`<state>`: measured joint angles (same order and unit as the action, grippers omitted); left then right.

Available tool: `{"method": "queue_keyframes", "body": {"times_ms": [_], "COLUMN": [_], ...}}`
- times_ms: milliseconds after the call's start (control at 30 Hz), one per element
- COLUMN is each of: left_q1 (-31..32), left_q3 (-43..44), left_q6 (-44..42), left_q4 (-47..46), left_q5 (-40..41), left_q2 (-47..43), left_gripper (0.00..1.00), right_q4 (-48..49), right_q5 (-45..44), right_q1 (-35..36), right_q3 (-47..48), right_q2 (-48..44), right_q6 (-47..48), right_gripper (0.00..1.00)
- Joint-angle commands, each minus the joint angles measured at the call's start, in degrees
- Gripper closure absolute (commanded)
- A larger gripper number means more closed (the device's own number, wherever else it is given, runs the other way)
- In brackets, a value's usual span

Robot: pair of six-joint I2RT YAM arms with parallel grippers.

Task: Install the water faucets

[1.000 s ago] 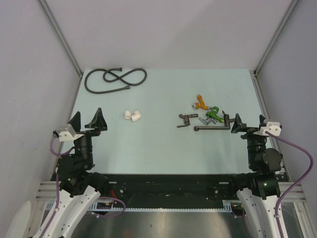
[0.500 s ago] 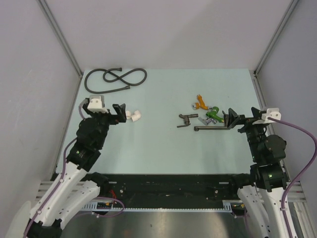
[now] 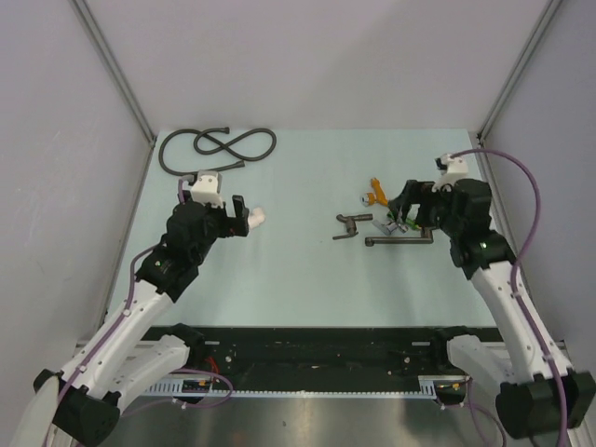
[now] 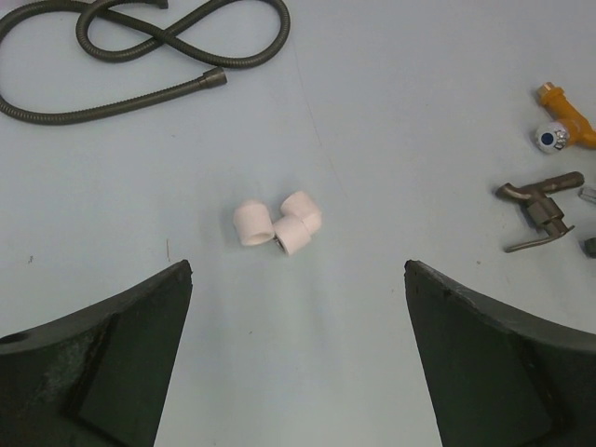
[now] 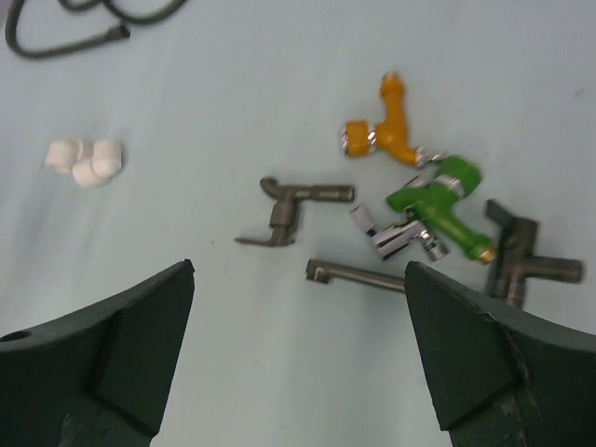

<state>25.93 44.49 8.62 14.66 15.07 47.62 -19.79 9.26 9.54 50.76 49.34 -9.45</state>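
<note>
1. A coiled dark hose [image 3: 216,147] lies at about 11 o'clock on the pale tabletop [image 3: 298,279], well apart from everything else.
2. Two stubby white fittings [image 4: 277,222] touch each other at 9 o'clock from the taps. The left pincer [image 4: 298,270] hangs well above the tabletop with its jaws wide apart and nothing between them.
3. An orange tap [image 5: 391,126], a green tap [image 5: 442,200] and a small chrome piece [image 5: 396,237] crowd together at 2 o'clock on the tabletop. The green tap and the chrome piece lie just beside the long faucet, at 12 o'clock from its pipe.
4. The right pincer [image 5: 298,270] hovers above this cluster, jaws spread, holding nothing. In the top view it covers part of the green tap.
5. The short faucet [image 5: 293,207] lies flat at the 9 o'clock edge of the cluster, clear of the coloured taps. It is dull grey-brown metal, with a stubby body, a hooked spout end and a thin lever handle.
6. The long faucet [image 5: 358,274] lies at 4 o'clock from the short one. Its thin straight pipe points toward 9 o'clock, and its dark lever-handled body sits at the 3 o'clock end, close to the green tap.
</note>
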Motion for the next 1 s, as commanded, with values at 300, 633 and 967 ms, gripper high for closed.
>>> {"method": "queue_keyframes", "body": {"times_ms": [300, 633, 967], "left_q1": [-0.4, -0.3, -0.4], "left_q3": [1.8, 1.7, 1.8], "left_q6": [2.0, 2.2, 2.5], "left_q4": [0.5, 0.4, 0.3], "left_q5": [-5.2, -5.6, -6.4], "left_q2": [-3.3, -4.3, -4.0], "left_gripper": [0.0, 0.0, 0.0], "right_q4": [-1.8, 0.9, 5.0], "right_q5": [-2.7, -9.3, -10.0], "right_q1": [14.1, 15.5, 16.8], "right_q3": [10.3, 17.6, 19.0], "right_q2": [31.4, 49.6, 57.4], "right_q6": [-9.0, -10.3, -10.3], "right_gripper": [0.0, 0.25, 0.46]}}
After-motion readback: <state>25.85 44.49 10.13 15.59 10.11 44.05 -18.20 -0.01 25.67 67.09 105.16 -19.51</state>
